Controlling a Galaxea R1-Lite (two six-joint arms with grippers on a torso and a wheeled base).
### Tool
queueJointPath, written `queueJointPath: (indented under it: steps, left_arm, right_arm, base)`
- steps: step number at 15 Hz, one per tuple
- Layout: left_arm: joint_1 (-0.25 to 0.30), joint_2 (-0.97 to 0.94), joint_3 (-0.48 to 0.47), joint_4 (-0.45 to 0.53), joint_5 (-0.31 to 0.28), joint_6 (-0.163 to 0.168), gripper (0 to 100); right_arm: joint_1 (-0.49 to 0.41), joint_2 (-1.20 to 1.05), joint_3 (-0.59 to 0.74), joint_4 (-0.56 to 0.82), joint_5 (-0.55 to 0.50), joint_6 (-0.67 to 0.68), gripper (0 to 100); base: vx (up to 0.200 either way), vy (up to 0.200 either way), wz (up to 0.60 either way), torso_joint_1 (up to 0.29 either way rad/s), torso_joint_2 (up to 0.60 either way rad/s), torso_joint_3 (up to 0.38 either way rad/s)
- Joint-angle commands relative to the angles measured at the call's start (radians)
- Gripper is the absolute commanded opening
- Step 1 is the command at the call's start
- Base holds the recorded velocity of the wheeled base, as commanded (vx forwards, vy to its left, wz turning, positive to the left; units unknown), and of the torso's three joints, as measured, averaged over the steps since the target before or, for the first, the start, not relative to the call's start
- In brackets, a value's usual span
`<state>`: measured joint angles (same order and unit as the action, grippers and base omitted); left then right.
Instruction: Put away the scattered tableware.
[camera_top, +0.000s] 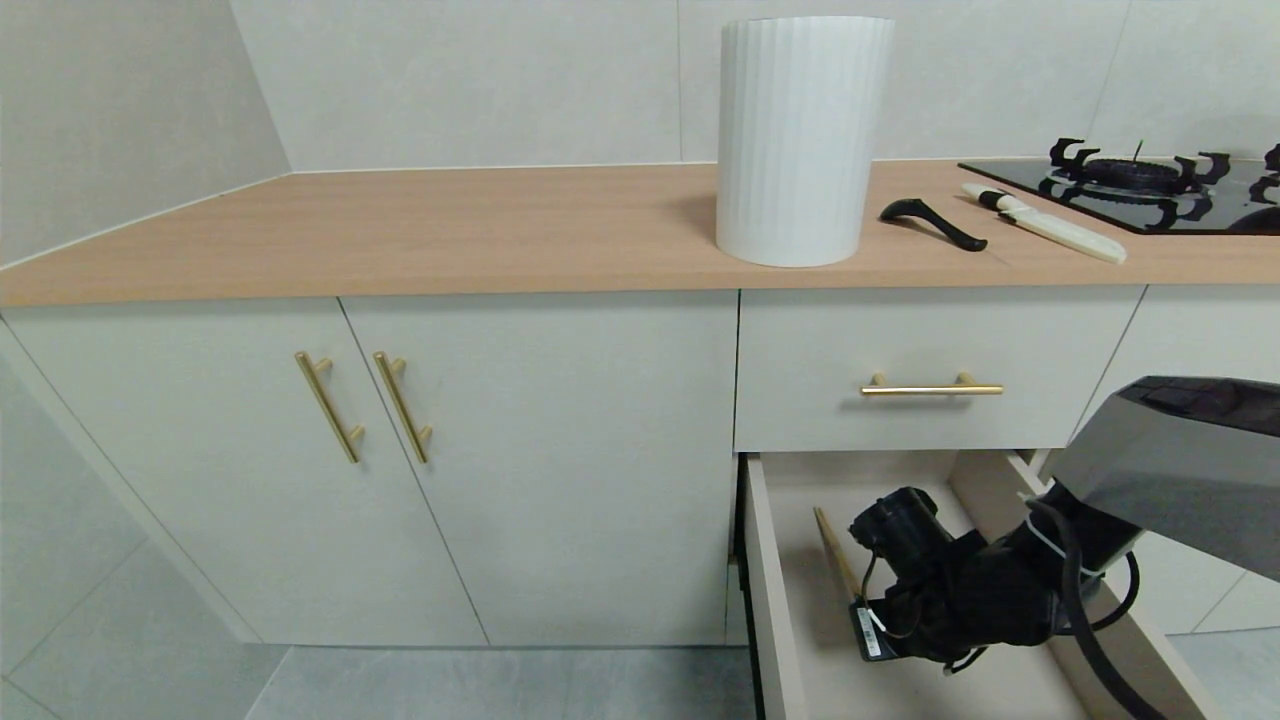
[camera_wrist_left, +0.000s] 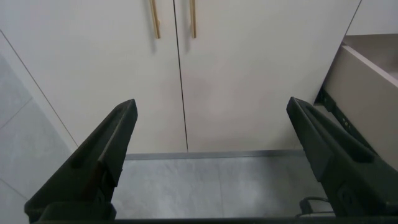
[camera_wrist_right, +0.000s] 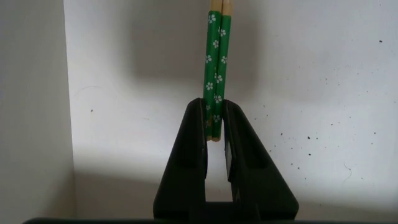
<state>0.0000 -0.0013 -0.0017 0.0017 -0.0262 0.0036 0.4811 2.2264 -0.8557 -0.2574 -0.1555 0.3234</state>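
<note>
Down inside the pulled-out lower drawer (camera_top: 770, 600), close to its left wall: right gripper (camera_wrist_right: 215, 118), slim black jaws drawn almost together, clamping one end of a pair of chopsticks (camera_wrist_right: 216, 68). Slender round sticks, glossy green with tiny white flowers, bare pale wood at the far tips, pointing toward the drawer's back edge. Smooth pale drawer floor beneath, faintly speckled; contact with it impossible to judge. Facing flat matte cabinet doors (camera_wrist_left: 180, 74) with thin brass bar handles: left gripper (camera_wrist_left: 211, 106), angular dark fingers spread wide, nothing between them. Up on the wood-grain countertop (camera_top: 450, 225), near its front edge: tall white ribbed canister (camera_top: 795, 140), curved black utensil (camera_top: 930, 222), white knife (camera_top: 1050, 225) beside the glossy black hob (camera_top: 1130, 190).
</note>
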Motion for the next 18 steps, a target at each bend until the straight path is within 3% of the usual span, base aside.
queueJointPath:
  steps: [1,8,13,18]
  left_arm:
    - [0.000,0.001,0.000,0.000,0.000,-0.001,100]
    - [0.000,0.001,0.000,0.000,0.000,-0.001,100]
    - [0.000,0.001,0.000,0.000,0.000,0.001,100]
    - [0.000,0.001,0.000,0.000,0.000,-0.001,100]
  right_arm:
    - [0.001,-0.002,0.000,0.000,0.001,0.000,100]
    - [0.001,-0.027,0.007,0.003,0.001,0.000,100]
    - [-0.010,-0.389,0.026,0.106,0.002,-0.007,100]
    - [-0.085,-0.640,0.027,0.133,0.001,-0.076,100]
  base:
    - [0.000,0.000,0.00,0.000,0.00,0.000]
    - [0.000,0.000,0.00,0.000,0.00,0.000]
    - [0.000,0.000,0.00,0.000,0.00,0.000]
    - [0.000,0.000,0.00,0.000,0.00,0.000]
